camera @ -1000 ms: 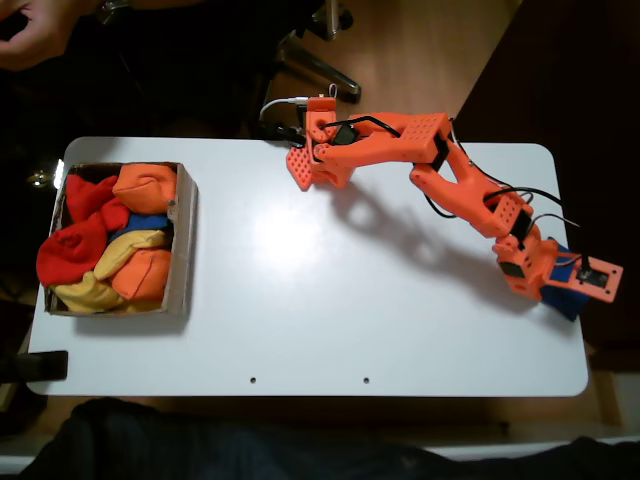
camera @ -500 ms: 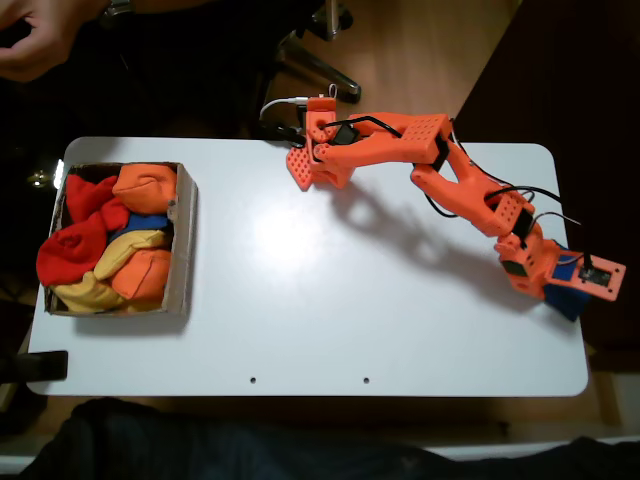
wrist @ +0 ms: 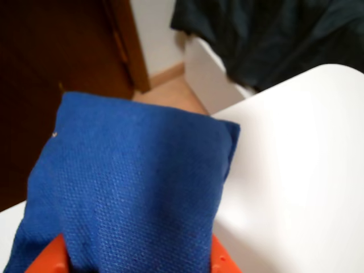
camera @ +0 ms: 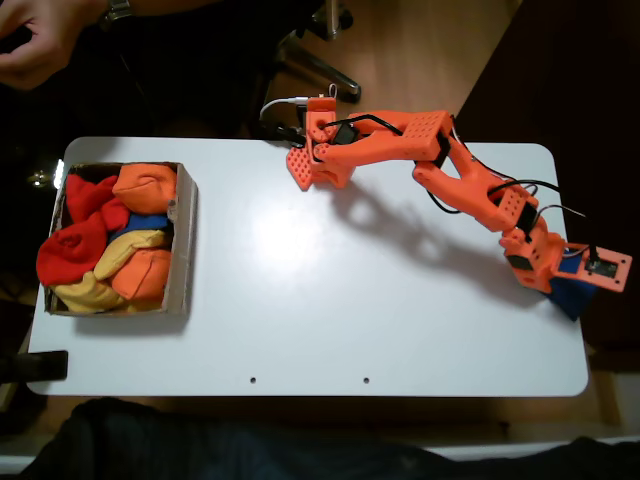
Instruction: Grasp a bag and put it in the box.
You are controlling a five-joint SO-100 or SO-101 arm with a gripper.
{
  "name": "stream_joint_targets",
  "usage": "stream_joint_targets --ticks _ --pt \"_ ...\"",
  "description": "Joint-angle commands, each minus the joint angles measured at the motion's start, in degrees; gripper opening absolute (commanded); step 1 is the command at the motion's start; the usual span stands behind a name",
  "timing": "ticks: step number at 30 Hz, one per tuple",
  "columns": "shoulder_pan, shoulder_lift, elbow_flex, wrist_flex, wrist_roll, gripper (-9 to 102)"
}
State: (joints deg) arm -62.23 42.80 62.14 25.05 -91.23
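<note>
Blue bag clamped between orange jaws, table edge

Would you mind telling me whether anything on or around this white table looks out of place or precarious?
Yes: the royal-blue fabric bean bag sits at the table's far right edge in the fixed view, partly hanging over it, under the orange gripper. The cardboard box is heaped with bean bags.

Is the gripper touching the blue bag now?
Touching. In the wrist view the blue bag sits between the gripper's orange fingers, pressed against them.
</note>
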Motion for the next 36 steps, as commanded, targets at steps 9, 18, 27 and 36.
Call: stream_joint_targets --ticks 9,18,27,36 --pt "0.53 0.18 -1.49 1.58 0.44 34" --pt "1.32 0.79 -0.97 4.57 0.44 28" --pt "1.49 3.52 1.58 5.98 1.05 20" --pt "1.58 7.47 5.27 6.24 1.58 16"
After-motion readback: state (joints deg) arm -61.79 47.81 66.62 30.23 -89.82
